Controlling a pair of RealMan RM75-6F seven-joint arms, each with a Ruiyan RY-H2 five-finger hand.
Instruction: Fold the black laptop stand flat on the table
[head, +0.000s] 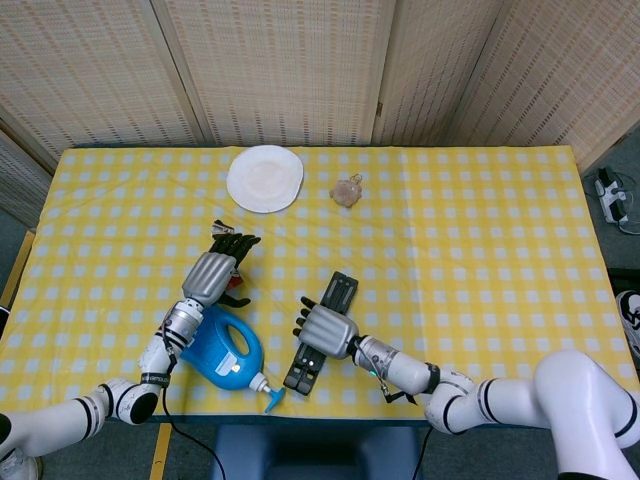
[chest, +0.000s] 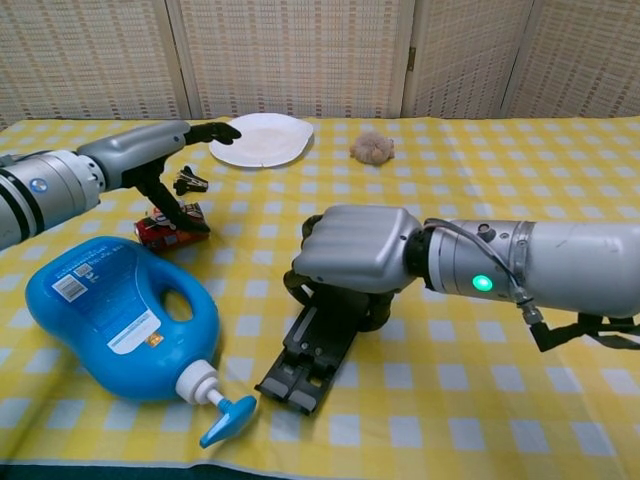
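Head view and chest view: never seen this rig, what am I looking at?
Two robot arms with humanlike hands work at a table under a yellow checked cloth. The head view looks down from above; the chest view looks forward from low down. The right hand grips the black laptop stand, its two legs drawn together. The left hand hovers with fingers spread, holding nothing, above a red can. Also there: a blue detergent bottle, a white plate, a binder clip and a small beige lump.

The right hand (chest: 352, 250) is covering the middle of the black laptop stand (chest: 308, 358), perhaps gripping it. Beside the stand, the left hand (head: 213, 272) is hiding part of a red can (chest: 172, 226).
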